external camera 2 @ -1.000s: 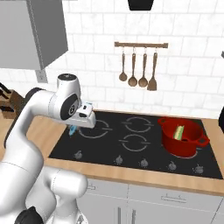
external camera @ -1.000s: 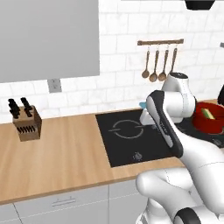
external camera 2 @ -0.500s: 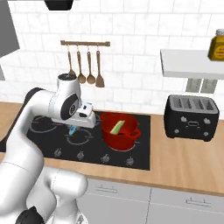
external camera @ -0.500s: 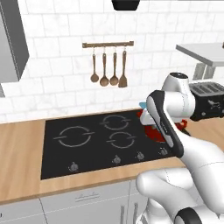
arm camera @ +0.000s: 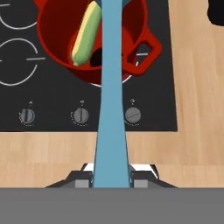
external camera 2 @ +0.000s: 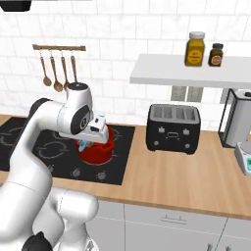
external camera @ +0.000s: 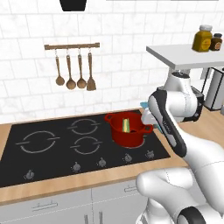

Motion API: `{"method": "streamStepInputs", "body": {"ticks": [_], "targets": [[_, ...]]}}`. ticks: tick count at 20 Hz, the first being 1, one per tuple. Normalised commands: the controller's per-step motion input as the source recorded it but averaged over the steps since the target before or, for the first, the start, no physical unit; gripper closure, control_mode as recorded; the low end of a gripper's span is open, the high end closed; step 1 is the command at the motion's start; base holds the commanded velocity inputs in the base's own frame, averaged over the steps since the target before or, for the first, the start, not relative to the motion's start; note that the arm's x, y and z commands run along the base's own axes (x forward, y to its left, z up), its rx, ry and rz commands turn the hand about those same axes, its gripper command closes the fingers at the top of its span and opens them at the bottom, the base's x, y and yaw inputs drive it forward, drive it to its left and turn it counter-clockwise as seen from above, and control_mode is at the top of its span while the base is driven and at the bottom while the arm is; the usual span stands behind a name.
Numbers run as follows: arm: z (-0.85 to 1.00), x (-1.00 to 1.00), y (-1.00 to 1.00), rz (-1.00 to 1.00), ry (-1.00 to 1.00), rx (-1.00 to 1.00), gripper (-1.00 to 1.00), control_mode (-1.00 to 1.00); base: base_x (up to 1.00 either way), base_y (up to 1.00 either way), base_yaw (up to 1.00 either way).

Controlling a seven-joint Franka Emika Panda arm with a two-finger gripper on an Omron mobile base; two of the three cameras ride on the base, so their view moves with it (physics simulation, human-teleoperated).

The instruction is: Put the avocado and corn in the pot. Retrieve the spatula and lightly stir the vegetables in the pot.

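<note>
Right at the near edge of the hand view, the gripper (arm camera: 112, 181) is clenched on the spatula (arm camera: 111, 109), its two dark tips pressed against either side of the light-blue strip. From there the spatula runs straight away from the hand, over the wooden counter (arm camera: 52, 148) and the row of stove knobs (arm camera: 81, 116), and crosses above the near rim of the pot (arm camera: 144, 46). Whether its far end touches anything inside cannot be told.

Inside the red pot the corn (arm camera: 85, 37) lies slanted against the red interior, yellow kernels beside green husk. A small dark patch next to the spatula at the pot's near wall may be the avocado, but it is too dim to be sure.

From the left base view the pot (external camera: 127, 131) sits on the right-hand part of the black stove (external camera: 52, 153), with the corn (external camera: 126, 125) poking up in it and the gripper just beside its right handle. Farther back, wooden spoons (external camera: 72, 70) hang from a rail on the white tiled wall. From the right base view, a black toaster (external camera 2: 174, 128) stands on the counter well to the right of the pot (external camera 2: 100, 152), and two jars (external camera 2: 203, 49) sit on a shelf above.
</note>
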Motion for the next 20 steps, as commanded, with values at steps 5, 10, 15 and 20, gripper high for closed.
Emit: {"method": "streamStepInputs", "body": {"ticks": [5,10,15,20], "targets": [[0.00,0.01,0.00,0.00,0.00,0.00,1.00,-1.00,0.01,0.00,-0.01],[0.00,0.38,0.00,0.02,0.09,0.00,1.00,-1.00,0.00,0.00,0.00],[0.00,0.59,0.12,0.10,0.24,-0.05,1.00,-1.00,0.00,0.00,0.00],[0.01,0.63,0.20,0.17,0.09,-0.03,1.00,-1.00,0.00,0.00,0.00]]}}
